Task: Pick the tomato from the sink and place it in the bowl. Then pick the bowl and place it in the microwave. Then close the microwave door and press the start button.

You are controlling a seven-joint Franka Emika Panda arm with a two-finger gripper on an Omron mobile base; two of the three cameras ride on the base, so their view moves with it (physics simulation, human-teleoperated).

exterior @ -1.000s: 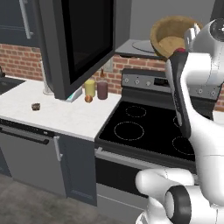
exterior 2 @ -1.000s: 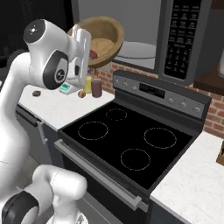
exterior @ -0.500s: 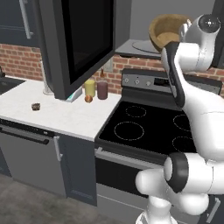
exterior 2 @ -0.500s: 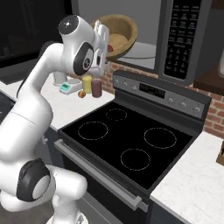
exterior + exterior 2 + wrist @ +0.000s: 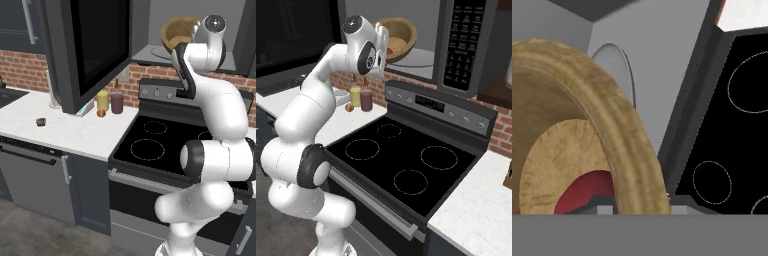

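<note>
Our jaws hold the rim of the stiff, light wooden bowl [image 5: 587, 125], and the smooth tomato [image 5: 582, 192] may roll inside it.

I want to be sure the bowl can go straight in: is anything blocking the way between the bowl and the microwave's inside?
Nothing visible does. The door is swung open to the side, and the bowl with the tomato is already at the microwave opening, above the turntable.

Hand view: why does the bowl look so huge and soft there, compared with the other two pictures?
Hand view: the tan wooden bowl sits right at the lens, so it looms, cropped and slightly blurred. Left and right base views: it is smaller, crisp-edged and evenly lit at the dark grey microwave.
</note>
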